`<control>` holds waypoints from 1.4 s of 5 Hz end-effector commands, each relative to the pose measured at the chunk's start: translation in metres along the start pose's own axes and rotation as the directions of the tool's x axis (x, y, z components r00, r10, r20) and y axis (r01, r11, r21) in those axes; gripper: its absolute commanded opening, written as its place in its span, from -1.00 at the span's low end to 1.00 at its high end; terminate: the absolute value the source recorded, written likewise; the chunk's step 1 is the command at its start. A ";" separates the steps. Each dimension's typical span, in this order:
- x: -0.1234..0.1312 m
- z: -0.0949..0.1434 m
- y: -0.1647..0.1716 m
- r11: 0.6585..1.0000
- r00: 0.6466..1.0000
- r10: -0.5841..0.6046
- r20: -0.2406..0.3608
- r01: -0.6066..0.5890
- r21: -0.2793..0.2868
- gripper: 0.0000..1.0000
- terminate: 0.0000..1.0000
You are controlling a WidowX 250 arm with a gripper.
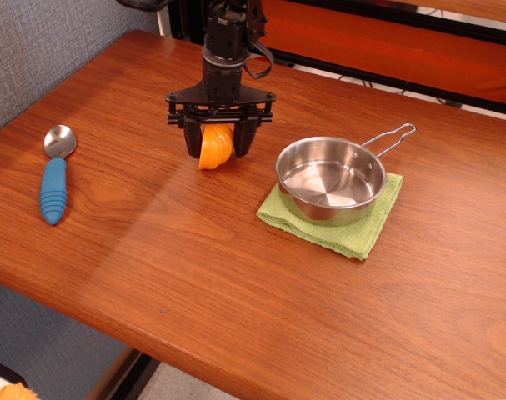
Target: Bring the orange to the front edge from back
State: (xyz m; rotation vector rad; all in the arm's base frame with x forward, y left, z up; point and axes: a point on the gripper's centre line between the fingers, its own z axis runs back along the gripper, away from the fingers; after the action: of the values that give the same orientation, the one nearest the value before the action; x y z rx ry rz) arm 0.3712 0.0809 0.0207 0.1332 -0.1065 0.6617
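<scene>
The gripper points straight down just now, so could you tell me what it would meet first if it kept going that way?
The gripper already has the orange between its fingers; going lower, its fingertips would likely meet the tabletop just beneath.
</scene>
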 end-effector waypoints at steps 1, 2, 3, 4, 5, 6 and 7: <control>0.007 0.012 0.015 1.000 0.999 0.024 0.033 -0.024 0.003 -1.00 -1.00; 0.001 0.029 0.023 0.999 0.997 0.045 0.056 -0.046 0.013 -1.00 -1.00; -0.020 0.047 0.032 0.997 0.994 0.073 0.080 -0.075 0.025 -1.00 -1.00; -0.052 0.057 0.041 0.993 0.990 0.106 0.091 -0.110 0.035 -1.00 -1.00; -0.090 0.056 0.045 0.991 0.988 0.136 0.074 -0.136 0.002 -1.00 -1.00; -0.125 0.052 0.040 0.992 0.990 0.128 0.056 -0.128 -0.008 -1.00 -1.00; -0.152 0.046 0.025 0.992 0.992 0.108 0.061 -0.103 -0.070 -1.00 -1.00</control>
State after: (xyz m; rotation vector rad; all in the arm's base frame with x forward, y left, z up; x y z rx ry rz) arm 0.2314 -0.0007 0.0351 0.1045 -0.1556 0.7519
